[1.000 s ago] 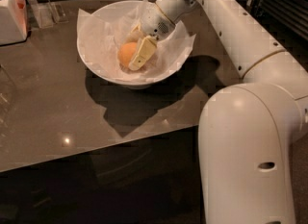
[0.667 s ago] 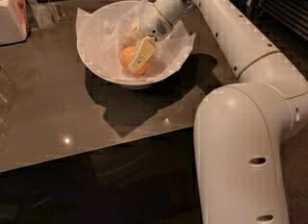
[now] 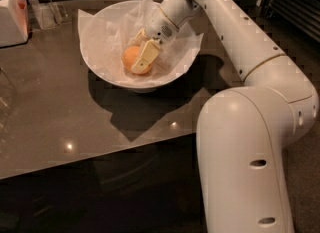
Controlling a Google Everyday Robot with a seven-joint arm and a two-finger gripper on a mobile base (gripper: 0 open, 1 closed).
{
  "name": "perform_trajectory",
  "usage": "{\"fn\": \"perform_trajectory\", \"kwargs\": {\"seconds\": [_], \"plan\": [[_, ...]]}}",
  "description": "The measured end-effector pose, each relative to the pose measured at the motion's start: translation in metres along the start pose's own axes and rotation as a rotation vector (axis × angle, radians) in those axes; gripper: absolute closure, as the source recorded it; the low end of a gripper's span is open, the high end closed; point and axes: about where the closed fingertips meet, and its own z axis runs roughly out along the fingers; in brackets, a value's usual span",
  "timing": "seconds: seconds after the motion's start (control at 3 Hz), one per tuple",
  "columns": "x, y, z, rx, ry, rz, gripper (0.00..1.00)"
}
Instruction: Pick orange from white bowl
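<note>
With the claw [image 3: 139, 54] narrowing onto the right side of the orange [image 3: 129, 57], is closing on the fruit low inside the white bowl [image 3: 172, 77], on crumpled paper [image 3: 107, 32]. Risks a slip on lifting: smooth round skin, off-centre pinch. Risks snagging the paper too, dragging it upward and rocking the bowl on the dark surface [image 3: 60, 107].

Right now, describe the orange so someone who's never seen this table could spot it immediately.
On the grey table, find the white bowl lined with crumpled paper. The orange lies inside, right by the gripper; it's the only round, orange-coloured thing there.
</note>
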Motion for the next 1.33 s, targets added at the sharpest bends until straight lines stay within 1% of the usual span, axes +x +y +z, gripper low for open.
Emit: {"fn": "perform_trajectory", "kwargs": {"seconds": [0.33, 0.67, 1.0, 1.33], "plan": [[0.000, -0.001, -0.002, 0.010, -0.001, 0.001, 0.80], [-0.007, 0.002, -0.013, 0.032, -0.010, -0.017, 1.00], [-0.032, 0.023, -0.044, 0.052, -0.033, -0.063, 1.00], [-0.047, 0.053, -0.081, 0.094, -0.061, -0.056, 1.00]]}}
